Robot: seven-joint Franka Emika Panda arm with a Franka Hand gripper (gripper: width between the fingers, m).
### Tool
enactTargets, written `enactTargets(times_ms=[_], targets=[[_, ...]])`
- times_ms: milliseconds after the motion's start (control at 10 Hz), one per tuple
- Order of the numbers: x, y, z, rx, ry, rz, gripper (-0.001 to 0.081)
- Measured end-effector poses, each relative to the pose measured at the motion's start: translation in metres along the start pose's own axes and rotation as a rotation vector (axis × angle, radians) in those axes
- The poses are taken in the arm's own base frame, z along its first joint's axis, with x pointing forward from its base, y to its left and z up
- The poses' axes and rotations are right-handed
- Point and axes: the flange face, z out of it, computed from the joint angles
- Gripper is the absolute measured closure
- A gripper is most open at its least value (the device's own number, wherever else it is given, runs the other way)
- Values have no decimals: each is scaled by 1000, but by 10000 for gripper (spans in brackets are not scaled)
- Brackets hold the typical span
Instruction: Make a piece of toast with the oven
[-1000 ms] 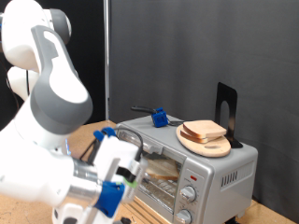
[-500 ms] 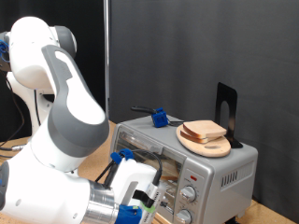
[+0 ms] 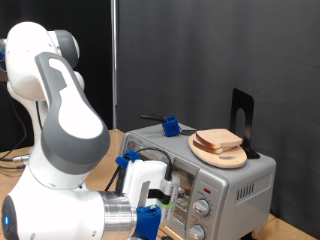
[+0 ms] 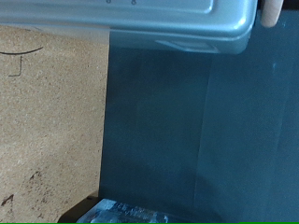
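Note:
The silver oven (image 3: 215, 185) stands at the exterior view's right, with two round knobs (image 3: 200, 209) on its front. My gripper (image 3: 158, 200) is low, right in front of the oven's glass door and just left of the knobs. Its fingers are hidden by the white hand and its blue parts. No single slice of toast shows, because the arm covers the oven's inside. A stack of bread slices (image 3: 219, 140) lies on a wooden plate on top of the oven. The wrist view shows the oven's silver edge (image 4: 177, 23), with nothing between the fingers.
A blue object (image 3: 171, 126) and a black stand (image 3: 242, 118) sit on the oven's top. My own white arm (image 3: 60, 150) fills the exterior view's left. The brown tabletop (image 4: 47, 121) ends at an edge, with a dark curtain (image 4: 196, 131) beyond it.
The arm has swung towards the exterior view's right. The hand has moved from the door's left side to close beside the knobs and now covers the glass door.

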Motion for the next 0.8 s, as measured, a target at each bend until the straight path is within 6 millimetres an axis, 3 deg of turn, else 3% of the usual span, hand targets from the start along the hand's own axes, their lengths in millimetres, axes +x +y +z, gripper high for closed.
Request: enactTargets(times_ms=[500, 800], targets=[[14, 39, 19, -20, 31, -40, -2], [11, 44, 23, -21, -9, -28, -2]])
